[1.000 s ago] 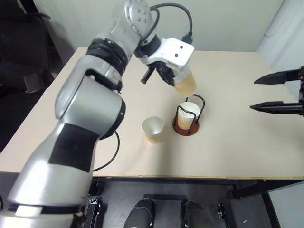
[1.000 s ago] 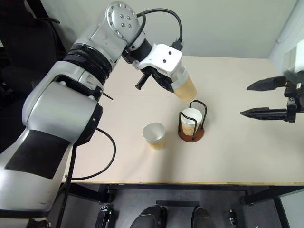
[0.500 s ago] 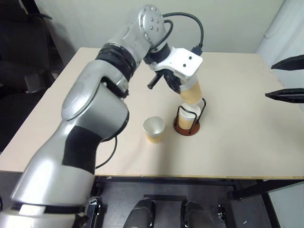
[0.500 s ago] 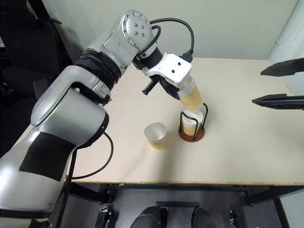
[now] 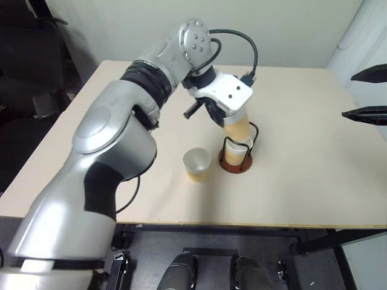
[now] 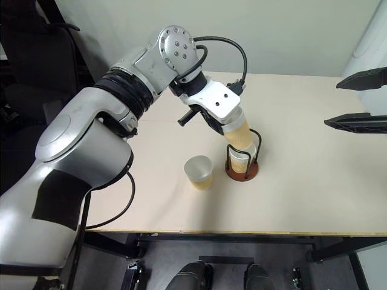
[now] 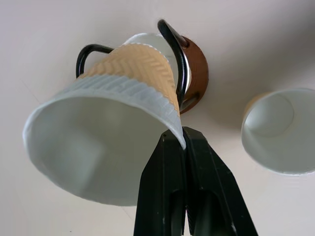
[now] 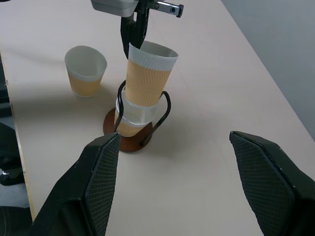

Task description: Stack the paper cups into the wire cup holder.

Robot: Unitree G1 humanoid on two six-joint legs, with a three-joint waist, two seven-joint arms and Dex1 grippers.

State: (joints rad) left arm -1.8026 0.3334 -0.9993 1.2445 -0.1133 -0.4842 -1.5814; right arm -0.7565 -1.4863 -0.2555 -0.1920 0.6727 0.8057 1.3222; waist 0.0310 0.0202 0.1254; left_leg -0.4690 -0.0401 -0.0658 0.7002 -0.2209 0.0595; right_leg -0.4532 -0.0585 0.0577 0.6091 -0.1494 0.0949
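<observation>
no readable text, no labels, no brands, no numbers, no signs on anything here

This looks like a robot test room or lab rather than a home. A plain pale wooden table point(image 5: 302, 181) stands against a bare light wall point(image 5: 290, 30), with nothing on it but a few paper cups point(image 5: 196, 164) and a small wire cup holder point(image 6: 242, 164). A dark office chair point(image 5: 27, 66) stands off to the left side. The floor point(image 6: 109, 266) under the table's front edge is dark grey. A black cable point(image 6: 227, 48) loops in the open over the robot's arm, as on a working rig.
</observation>
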